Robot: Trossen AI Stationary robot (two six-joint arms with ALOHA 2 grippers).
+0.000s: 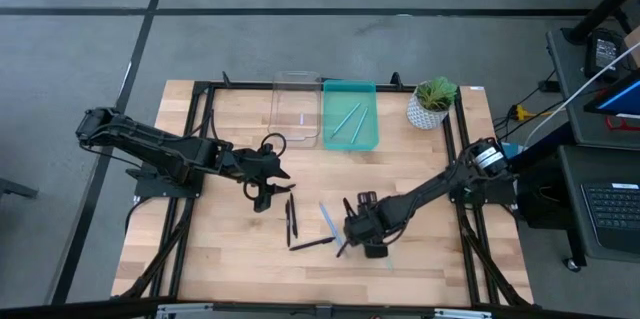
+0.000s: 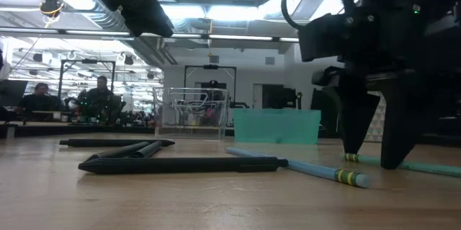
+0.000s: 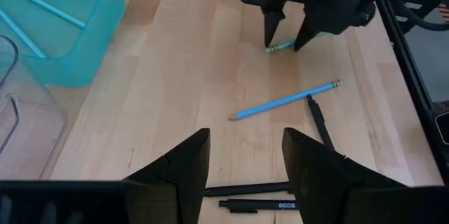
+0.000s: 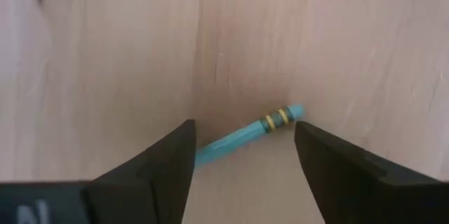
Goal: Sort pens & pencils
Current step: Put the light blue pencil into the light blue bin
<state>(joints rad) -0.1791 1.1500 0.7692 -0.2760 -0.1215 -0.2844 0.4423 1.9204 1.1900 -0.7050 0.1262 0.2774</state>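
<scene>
We judge the open right end effector (image 4: 242,155) straddles 1 teal pencil (image 4: 245,133) on the table (image 1: 230,264), needing closure (left end effector (image 3: 242,162) open, waiting).

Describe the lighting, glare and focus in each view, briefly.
High view: even, soft light, the wooden table free of glare. Low view: ceiling lights blow out bright, leaving the right end effector a dark silhouette. Left wrist view: sharp on the blue pencil, with the near fingers soft. Right wrist view: the teal pencil is slightly soft, the wood evenly lit.
</scene>
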